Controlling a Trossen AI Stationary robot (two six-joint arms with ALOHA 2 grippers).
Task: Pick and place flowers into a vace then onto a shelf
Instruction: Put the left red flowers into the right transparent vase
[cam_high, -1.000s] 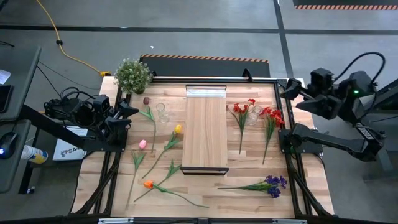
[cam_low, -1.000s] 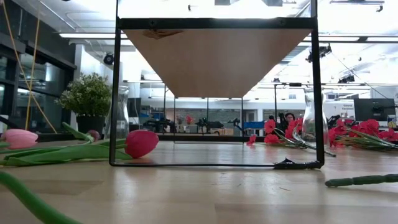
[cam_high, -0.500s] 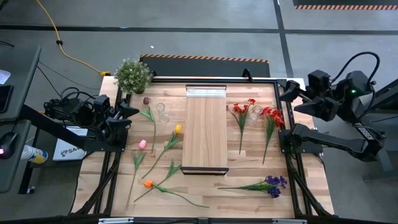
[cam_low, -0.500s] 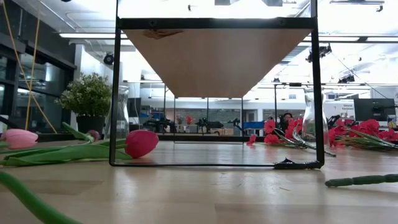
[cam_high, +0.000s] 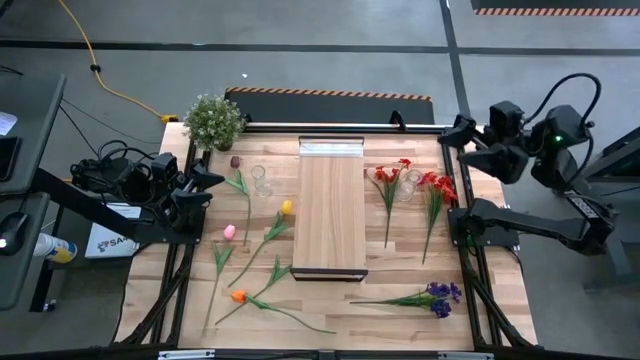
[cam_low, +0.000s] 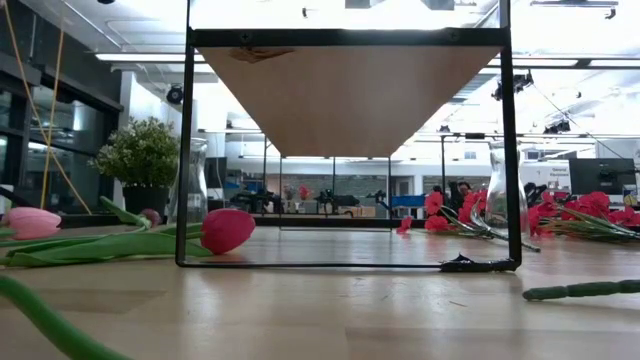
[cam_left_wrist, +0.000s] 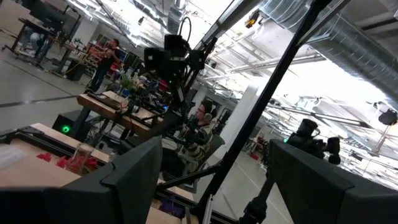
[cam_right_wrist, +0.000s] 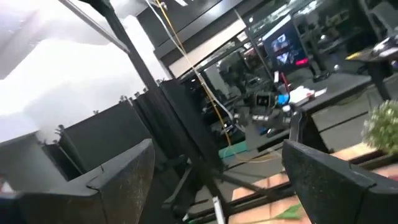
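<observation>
Flowers lie flat on the plank table on both sides of the shelf (cam_high: 332, 205), a long light-wood board on a dark frame. On its left lie maroon (cam_high: 236, 161), yellow (cam_high: 286, 208), pink (cam_high: 229, 232) and orange (cam_high: 238, 296) heads. Red ones (cam_high: 438, 187) and a purple one (cam_high: 440, 297) lie on its right. Two clear glass vases (cam_high: 260, 180) (cam_high: 408, 183) stand upright beside the shelf. My left gripper (cam_high: 207, 176) hovers open at the table's left edge. My right gripper (cam_high: 456, 133) hovers open above the far right corner. Neither has anything between its fingers (cam_left_wrist: 134, 177) (cam_right_wrist: 121, 177).
A bushy pale-green potted plant (cam_high: 213, 120) stands at the far left corner. A dark frame (cam_low: 345, 265) carries the shelf above the tabletop. Another arm's gear and people at desks show in the room beyond the table (cam_left_wrist: 199, 121).
My right gripper has shifted a little toward the table's far edge and left, over the far right corner, and has rolled slightly; it stays open. The flowers, vases and left arm have kept still.
</observation>
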